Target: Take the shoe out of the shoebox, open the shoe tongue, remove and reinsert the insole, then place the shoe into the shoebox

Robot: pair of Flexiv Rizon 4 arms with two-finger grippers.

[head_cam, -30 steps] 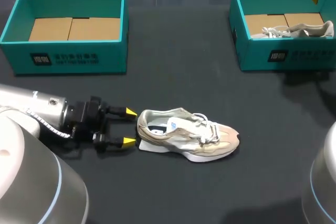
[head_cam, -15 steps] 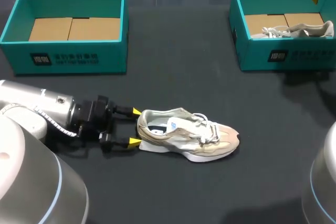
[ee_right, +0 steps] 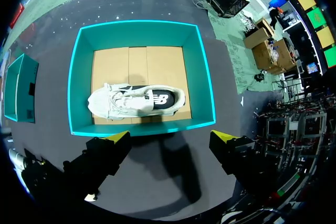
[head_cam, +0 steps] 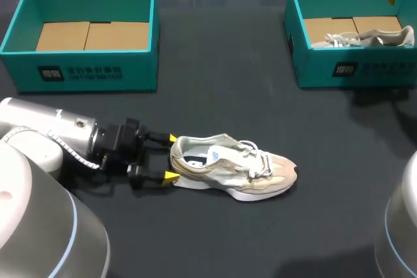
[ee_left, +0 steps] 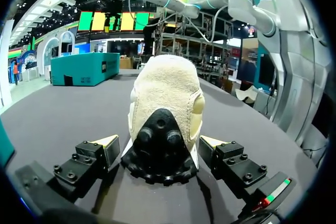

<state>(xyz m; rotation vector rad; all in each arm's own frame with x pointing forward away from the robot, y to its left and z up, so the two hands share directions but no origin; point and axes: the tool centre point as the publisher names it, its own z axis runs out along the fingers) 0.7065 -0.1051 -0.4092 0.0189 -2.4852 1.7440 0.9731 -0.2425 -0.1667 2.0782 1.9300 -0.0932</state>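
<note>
A beige and white shoe (head_cam: pixel 231 174) lies on its sole on the dark table, toe to the right. My left gripper (head_cam: pixel 171 157) is open at its heel, one yellow tip on each side. In the left wrist view the heel (ee_left: pixel 164 119) sits between the open fingers of the left gripper (ee_left: pixel 163 142), and I cannot tell whether they touch it. A second white shoe (head_cam: pixel 365 37) lies in the teal shoebox (head_cam: pixel 352 69) at the back right. My right gripper (ee_right: pixel 170 139) hangs open high above that box (ee_right: pixel 205 77) and its shoe (ee_right: pixel 136 100).
Another teal shoebox (head_cam: pixel 85 73) with a bare cardboard floor stands at the back left. Dark table surface stretches between the two boxes and in front of the shoe.
My left gripper has slid to the right, bringing its open fingers around the shoe's heel. The shoe and the right arm have not moved.
</note>
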